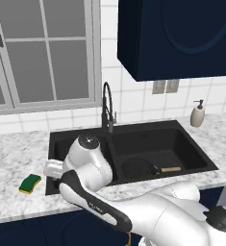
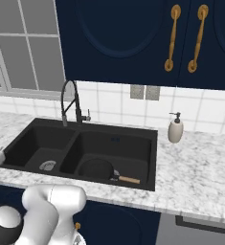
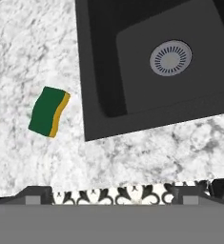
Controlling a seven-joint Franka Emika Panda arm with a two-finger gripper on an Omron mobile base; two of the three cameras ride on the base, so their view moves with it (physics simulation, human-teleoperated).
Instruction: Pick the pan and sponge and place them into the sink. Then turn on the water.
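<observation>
Nearest the left base camera, the white arm [image 1: 133, 211] sweeps up from the lower right, its dark-banded forearm running left and upward to a rounded wrist joint that hangs over the front edge of the sink's left basin. From there the hand points down toward the counter, and the gripper [image 3: 111, 194] looks straight at the marble below, with its two dark finger tips [image 3: 37, 194] standing far apart at the bottom corners of the hand view, so the jaws are released and hold nothing. In the right base view only the arm's lower white joints rise at the lower left. The sponge [image 1: 30, 183] lies flat on the marble counter [image 1: 18, 158] just left of the sink [image 1: 133, 144], green face up with its yellow layer along one edge; in the hand view it [image 3: 48, 111] sits left of the sink's outer corner, near the rim but apart from it, and well clear of the fingers. The pan [image 1: 138, 168] rests on the floor of the right basin, close to the central divider, its tan handle pointing right toward the basin's far side. The left basin shows its round silver drain [image 3: 170, 58]. The dark arched faucet [image 1: 107, 108] stands behind the divider; whether any water runs from it is hard to judge at this size, though none is apparent. A white soap dispenser [image 1: 197, 114] stands on the counter at the sink's right rear corner.
</observation>
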